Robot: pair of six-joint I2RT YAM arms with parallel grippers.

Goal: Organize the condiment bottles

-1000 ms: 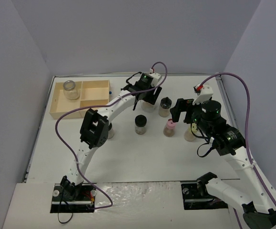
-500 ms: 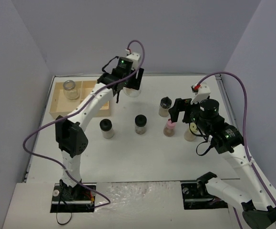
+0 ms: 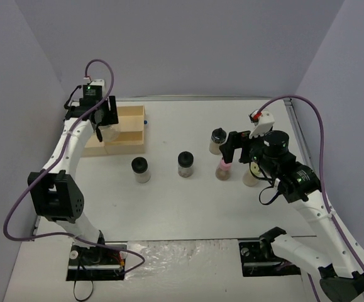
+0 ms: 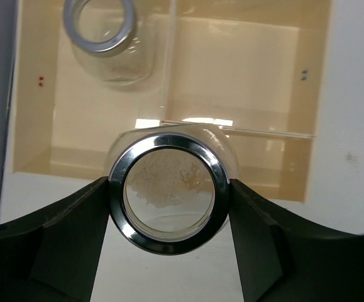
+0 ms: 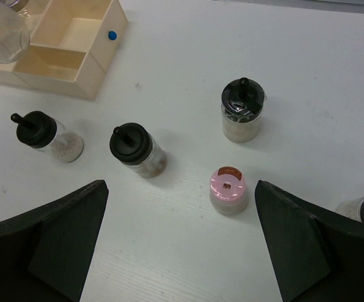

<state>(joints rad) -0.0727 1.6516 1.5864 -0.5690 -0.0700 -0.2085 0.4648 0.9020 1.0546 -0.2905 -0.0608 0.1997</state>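
My left gripper (image 3: 104, 118) is shut on a wide silver-rimmed jar (image 4: 169, 192) with beige contents and holds it above the near left part of the wooden tray (image 3: 131, 135). A second silver-topped jar (image 4: 103, 34) stands in the tray's far left compartment. Three black-capped jars (image 3: 140, 168) (image 3: 185, 163) (image 3: 218, 139) and a pink-capped jar (image 3: 223, 167) stand on the table. The yellow-green-capped jar (image 3: 252, 173) is partly hidden under my right arm. My right gripper (image 5: 180, 195) is open and empty above the pink-capped jar (image 5: 227, 185).
The tray (image 4: 276, 182) has several compartments; those to the right of the held jar hold nothing. The tray sits at the table's far left, close to the left wall. The right arm's purple cable (image 3: 323, 132) loops over the table's right side.
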